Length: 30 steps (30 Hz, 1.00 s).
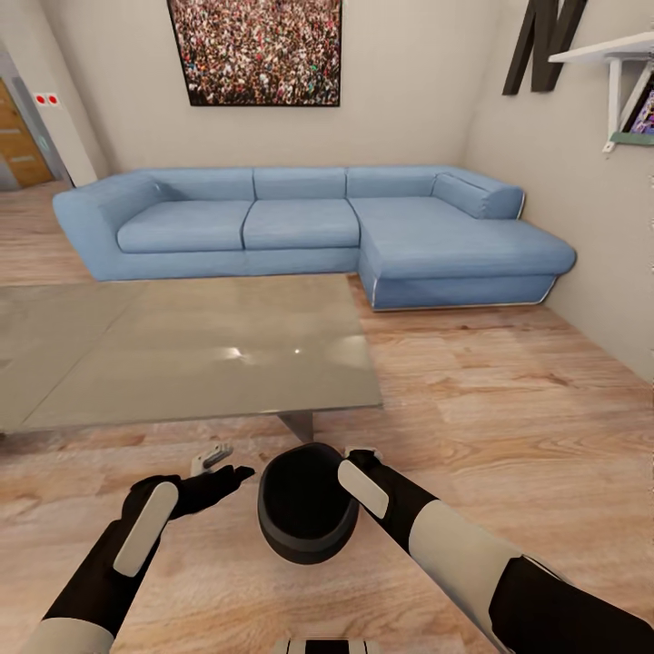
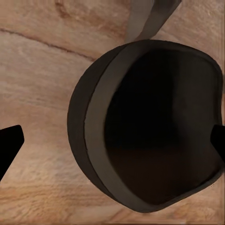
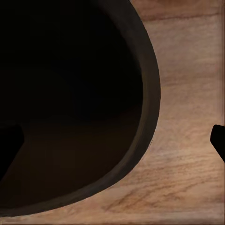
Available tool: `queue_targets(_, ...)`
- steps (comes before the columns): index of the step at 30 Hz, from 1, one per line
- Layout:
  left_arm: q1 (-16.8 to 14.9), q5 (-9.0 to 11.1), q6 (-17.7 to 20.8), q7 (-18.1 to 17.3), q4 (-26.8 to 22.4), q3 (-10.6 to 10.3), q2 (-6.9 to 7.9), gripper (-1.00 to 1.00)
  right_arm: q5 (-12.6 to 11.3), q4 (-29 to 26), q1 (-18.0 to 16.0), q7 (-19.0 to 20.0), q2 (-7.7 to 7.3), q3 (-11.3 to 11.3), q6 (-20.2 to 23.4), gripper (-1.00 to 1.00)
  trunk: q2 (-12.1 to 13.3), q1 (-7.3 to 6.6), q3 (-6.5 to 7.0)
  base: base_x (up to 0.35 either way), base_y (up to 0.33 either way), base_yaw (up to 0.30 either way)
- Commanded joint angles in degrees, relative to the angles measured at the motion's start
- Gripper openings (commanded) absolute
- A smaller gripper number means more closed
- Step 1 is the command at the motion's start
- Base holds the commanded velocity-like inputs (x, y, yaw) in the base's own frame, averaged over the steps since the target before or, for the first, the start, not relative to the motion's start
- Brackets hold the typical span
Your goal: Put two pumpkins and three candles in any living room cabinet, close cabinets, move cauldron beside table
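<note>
The black cauldron [image 1: 304, 509] is on the wooden floor just in front of the grey table [image 1: 182, 350], close to its angled leg [image 1: 300, 423]. My right gripper [image 1: 356, 457] is open at the cauldron's right rim; in the right wrist view the rim [image 3: 149, 108] runs between its wide-apart fingertips [image 3: 218, 139]. My left gripper [image 1: 216, 461] is open just left of the pot, apart from it. In the left wrist view the cauldron [image 2: 93, 117] and the table leg [image 2: 145, 18] show past its spread fingertips [image 2: 9, 145]. Pumpkins, candles and cabinet are out of view.
A blue corner sofa [image 1: 363, 227] stands beyond the table against the back wall. Wooden floor [image 1: 490, 400] stretches to the right of the table. A white wall shelf [image 1: 618, 64] hangs at the upper right, and a doorway [image 1: 18, 136] is at the far left.
</note>
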Motion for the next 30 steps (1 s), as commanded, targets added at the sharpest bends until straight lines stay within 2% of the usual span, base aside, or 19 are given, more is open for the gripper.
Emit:
queue_targets(1, -0.02, 0.61, 0.36, 0.55, -0.08, 0.09, 0.06, 1.00, -0.29, -0.02, -0.07, -0.37, 0.00, 0.24, 0.13, 1.00, -0.01, -0.05, 0.18, -0.173, 0.000, 0.000)
queue_targets(26, -0.02, 0.63, 1.42, 0.45, -0.36, 0.57, 0.06, 1.00, -0.29, -0.02, -0.07, -0.37, 0.00, 0.33, 0.04, 1.00, 0.33, -0.70, 5.72, -0.067, 0.000, 0.000)
queue_targets(30, -0.02, 0.63, 1.42, 0.44, -0.42, 0.72, 0.06, 1.00, -0.29, -0.02, -0.07, -0.37, 0.00, 0.28, 0.09, 1.00, 1.62, -1.42, 6.47, -0.054, 0.000, 0.000)
